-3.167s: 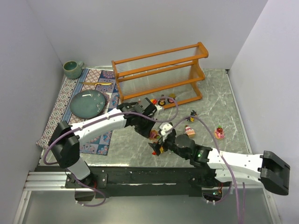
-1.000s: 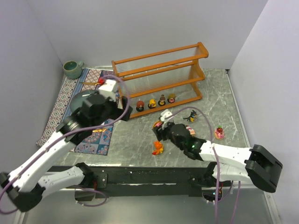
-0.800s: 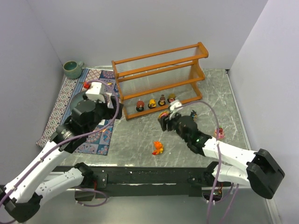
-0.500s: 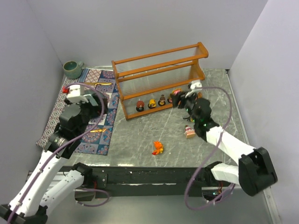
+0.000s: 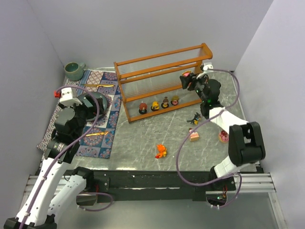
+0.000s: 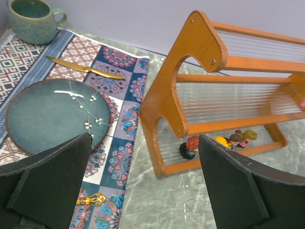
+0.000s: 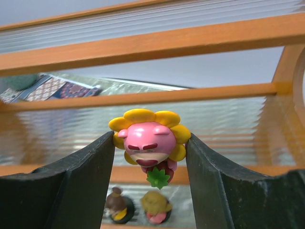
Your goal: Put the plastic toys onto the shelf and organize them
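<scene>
Grey marbled desk (image 5: 143, 138), white walls all round, and the orange wooden shelf (image 5: 162, 57) stands at the back. Right hand (image 5: 187, 80) is at the shelf's right end, clamped on a pink toy with yellow petals (image 7: 147, 142). It holds the toy off the desk in front of the slats, above the bottom tier. Four small toys (image 5: 155, 106) stand in a row on that bottom tier. Out on the desk sit an orange toy (image 5: 161, 151), a pink cake toy (image 5: 193, 135), a dark toy (image 5: 194, 119) and a pink-red toy (image 5: 223, 136), all apart. Left hand (image 6: 144, 143) hangs over the patterned mat (image 6: 119, 167) by the teal plate (image 6: 47, 114), fingers spread wide, gripping nothing. Green cup (image 5: 74, 70) sits at the mat's far corner.
</scene>
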Available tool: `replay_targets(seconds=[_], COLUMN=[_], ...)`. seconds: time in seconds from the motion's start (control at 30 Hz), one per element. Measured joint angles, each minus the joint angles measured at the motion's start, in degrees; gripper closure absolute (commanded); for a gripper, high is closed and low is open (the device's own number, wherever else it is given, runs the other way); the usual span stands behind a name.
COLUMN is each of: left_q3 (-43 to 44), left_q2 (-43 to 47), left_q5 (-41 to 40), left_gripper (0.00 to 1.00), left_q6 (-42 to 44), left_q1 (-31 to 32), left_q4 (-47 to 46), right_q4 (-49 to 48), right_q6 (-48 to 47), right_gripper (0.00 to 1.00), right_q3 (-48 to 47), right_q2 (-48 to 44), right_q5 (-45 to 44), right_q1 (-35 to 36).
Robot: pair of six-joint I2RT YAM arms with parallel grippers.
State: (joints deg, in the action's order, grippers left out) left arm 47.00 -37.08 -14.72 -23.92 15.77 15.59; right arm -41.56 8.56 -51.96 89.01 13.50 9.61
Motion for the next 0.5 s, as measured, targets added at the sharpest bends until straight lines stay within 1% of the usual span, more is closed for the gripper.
replay_targets(seconds=[0.27, 0.5], left_q3=[-0.11, -0.20], left_q2=[-3.15, -4.94], left_q5=[3.17, 5.03], left_gripper=[0.01, 0.01], left_q6=[-0.74, -0.83], left_q1=[-1.03, -1.09], left_q4=[-1.18, -1.18], right_q4=[-0.50, 0.98], right_q6=[0.31, -0.09], right_gripper=[0.95, 0.95], right_q3=[-5.81, -9.66], right_q2=[8.87, 12.07], right_q5=[2.78, 4.70], right_q1=[-2.49, -3.19])
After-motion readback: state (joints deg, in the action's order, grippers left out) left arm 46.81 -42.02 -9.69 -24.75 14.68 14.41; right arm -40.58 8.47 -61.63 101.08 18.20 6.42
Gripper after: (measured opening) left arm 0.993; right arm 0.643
